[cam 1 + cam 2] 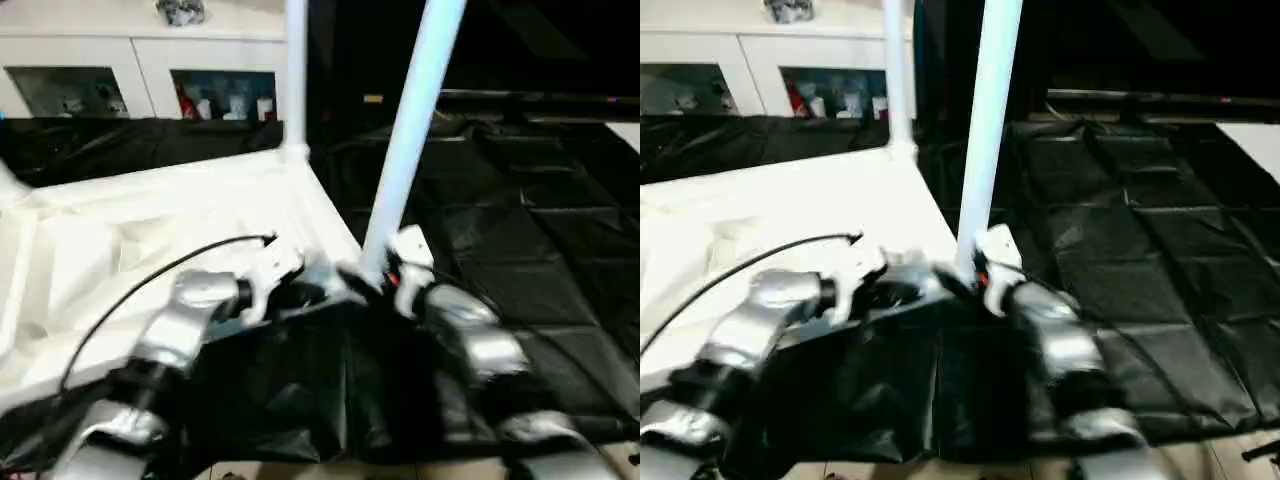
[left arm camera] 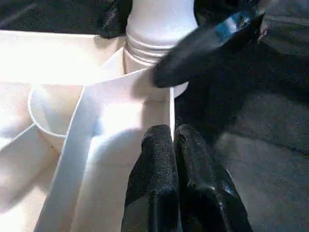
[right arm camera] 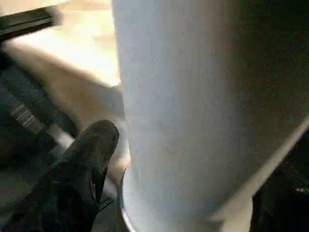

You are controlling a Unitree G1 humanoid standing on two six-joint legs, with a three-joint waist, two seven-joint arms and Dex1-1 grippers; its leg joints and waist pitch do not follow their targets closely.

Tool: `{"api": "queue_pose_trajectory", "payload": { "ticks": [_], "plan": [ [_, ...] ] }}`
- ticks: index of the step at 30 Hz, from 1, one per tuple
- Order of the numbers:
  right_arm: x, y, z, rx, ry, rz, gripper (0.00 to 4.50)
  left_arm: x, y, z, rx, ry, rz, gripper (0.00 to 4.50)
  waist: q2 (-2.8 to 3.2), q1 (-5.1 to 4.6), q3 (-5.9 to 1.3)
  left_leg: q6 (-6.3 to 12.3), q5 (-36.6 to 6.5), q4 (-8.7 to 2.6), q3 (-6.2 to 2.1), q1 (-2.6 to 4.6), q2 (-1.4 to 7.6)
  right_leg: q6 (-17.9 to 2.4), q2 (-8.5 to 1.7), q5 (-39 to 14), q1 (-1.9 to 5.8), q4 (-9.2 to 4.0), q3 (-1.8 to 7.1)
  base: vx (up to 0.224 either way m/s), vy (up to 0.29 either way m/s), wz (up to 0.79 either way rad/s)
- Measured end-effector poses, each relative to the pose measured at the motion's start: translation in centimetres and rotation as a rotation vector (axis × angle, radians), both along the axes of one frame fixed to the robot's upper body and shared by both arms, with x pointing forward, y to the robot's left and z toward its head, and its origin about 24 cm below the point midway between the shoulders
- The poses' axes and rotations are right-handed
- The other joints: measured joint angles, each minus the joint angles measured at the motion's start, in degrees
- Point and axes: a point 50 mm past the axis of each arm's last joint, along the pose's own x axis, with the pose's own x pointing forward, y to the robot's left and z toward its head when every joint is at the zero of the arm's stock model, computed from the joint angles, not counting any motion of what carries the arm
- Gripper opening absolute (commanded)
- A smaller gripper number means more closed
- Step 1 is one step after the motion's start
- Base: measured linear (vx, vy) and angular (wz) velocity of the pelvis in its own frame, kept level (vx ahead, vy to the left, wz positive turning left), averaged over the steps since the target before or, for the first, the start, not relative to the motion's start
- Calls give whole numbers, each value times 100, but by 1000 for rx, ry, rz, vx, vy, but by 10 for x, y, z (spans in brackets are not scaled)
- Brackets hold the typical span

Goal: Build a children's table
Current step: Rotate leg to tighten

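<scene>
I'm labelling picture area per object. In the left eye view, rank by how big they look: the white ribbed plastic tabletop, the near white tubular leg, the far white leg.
1. White ribbed plastic tabletop, largest by far.
2. Near white tubular leg.
3. Far white leg, thinner-looking; being farther from the camera may explain that, so true sizes stay unsure.

I see the big white plastic tabletop [image 1: 170, 240] lying upside down (ribs up) on the black sheet. One long white tube leg [image 1: 412, 130] stands tilted in its near corner hole; another leg [image 1: 295, 75] stands straight at the far corner.
</scene>
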Motion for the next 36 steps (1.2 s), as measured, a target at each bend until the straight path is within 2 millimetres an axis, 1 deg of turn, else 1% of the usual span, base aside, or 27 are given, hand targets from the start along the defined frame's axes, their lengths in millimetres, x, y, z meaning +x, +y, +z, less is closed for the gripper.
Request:
{"api": "queue_pose_trajectory", "payload": {
  "ticks": [3,6,10,11,13,15,16,17,21,24,27,28,30,32,34,36],
  "plan": [
    [-5,-7,2,-20,18,122,376,-3,4,1,10,6,-61,0,0,37,0,0,0,5,5,-2,1,-1,-1,0,1,-2,3,0,0,0],
    [-10,-12,4,-43,34,221,376,-5,8,2,12,20,-106,0,-3,52,1,1,0,9,7,-1,2,-1,-1,0,3,-1,3,0,0,0],
    [-14,-13,6,-45,61,310,376,-8,13,2,12,46,-144,0,-9,71,3,0,0,9,7,0,7,-1,1,0,2,5,-1,0,0,0],
    [-15,-13,7,-47,61,324,352,-9,14,3,14,50,-151,0,-10,73,3,0,0,10,7,0,7,-2,1,1,2,5,-1,0,0,0],
    [-15,-12,7,-48,62,329,352,-9,15,3,16,52,-155,0,-12,74,4,0,0,10,7,0,7,-3,0,2,3,5,0,0,0,0],
    [-15,-12,7,-46,63,328,328,-9,16,3,16,54,-160,0,-32,75,7,0,0,10,8,1,7,-2,0,1,2,5,0,0,0,0],
    [-15,-11,6,-43,64,327,328,-10,16,3,16,54,-160,0,-39,73,7,0,0,10,7,1,8,-2,0,1,2,5,0,0,0,0],
    [-15,-10,6,-37,64,324,315,-10,16,3,16,51,-159,0,-46,69,9,0,0,10,8,1,7,-2,0,1,2,5,0,0,0,0],
    [-15,-10,5,-23,66,303,288,-11,16,3,13,49,-152,0,-49,68,9,0,0,10,9,2,7,-2,0,1,2,5,1,0,0,0],
    [-15,-9,2,6,62,240,275,-9,14,2,13,38,-131,0,-50,64,8,0,0,9,9,6,7,-2,0,1,4,6,1,0,0,0],
    [-11,-6,-1,28,52,138,271,-7,10,1,9,19,-82,0,-49,50,8,0,0,10,8,9,5,14,0,-8,5,5,3,0,0,0],
    [-9,-5,-3,35,47,90,271,-5,8,0,6,11,-57,0,-49,39,8,0,0,10,8,12,4,13,0,-8,7,4,4,0,0,0],
    [-2,1,-7,62,43,-82,271,-1,1,-3,4,-6,14,0,-52,3,6,0,0,13,7,17,3,10,0,-5,8,6,4,0,0,0],
    [3,4,-9,67,35,-182,270,2,-4,-3,2,-17,55,0,-51,-31,6,0,0,11,5,18,0,10,-3,-5,5,2,4,0,0,0],
    [9,11,-10,71,28,-301,270,6,-11,-4,6,-34,108,0,-52,-77,6,0,0,11,1,20,-1,10,-2,-5,6,1,3,0,0,0],
    [12,15,-10,65,16,-389,270,9,-16,-5,2,-43,142,0,-48,-95,4,0,0,11,-1,20,-5,11,-3,-6,7,-2,4,0,0,0]
  ]
}}
